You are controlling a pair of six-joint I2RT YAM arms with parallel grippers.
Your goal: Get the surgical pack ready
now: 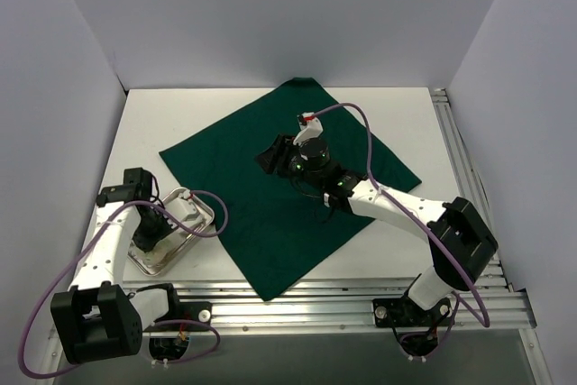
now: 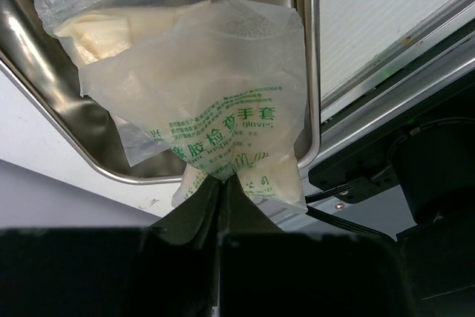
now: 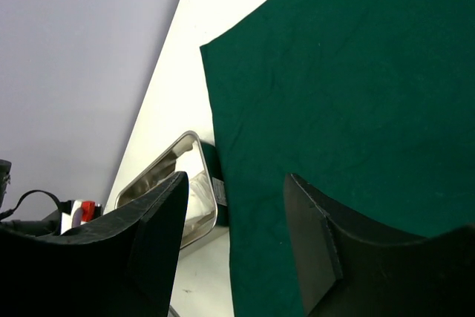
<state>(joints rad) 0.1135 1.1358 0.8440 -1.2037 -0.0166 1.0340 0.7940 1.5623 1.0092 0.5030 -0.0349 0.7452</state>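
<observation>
The dark green drape (image 1: 297, 196) of the surgical pack lies spread flat, corner-on, across the middle of the table. At its left corner stands the small steel tray (image 1: 200, 219). My left gripper (image 1: 149, 242) hangs over the tray. In the left wrist view that gripper (image 2: 223, 180) is shut on the lower edge of a clear packet (image 2: 223, 94) with green print, which hangs over the tray (image 2: 52, 79). A second clear packet (image 2: 111, 5) lies in the tray behind it. My right gripper (image 1: 273, 157) hovers above the drape (image 3: 349, 87), open (image 3: 236, 180) and holding nothing, with the tray (image 3: 167, 165) beyond it.
Metal rails (image 1: 361, 299) run along the near edge of the white table and down its right side (image 1: 455, 151). Grey walls close in the left, back and right. A cable loops from the left arm past the tray (image 1: 221, 218).
</observation>
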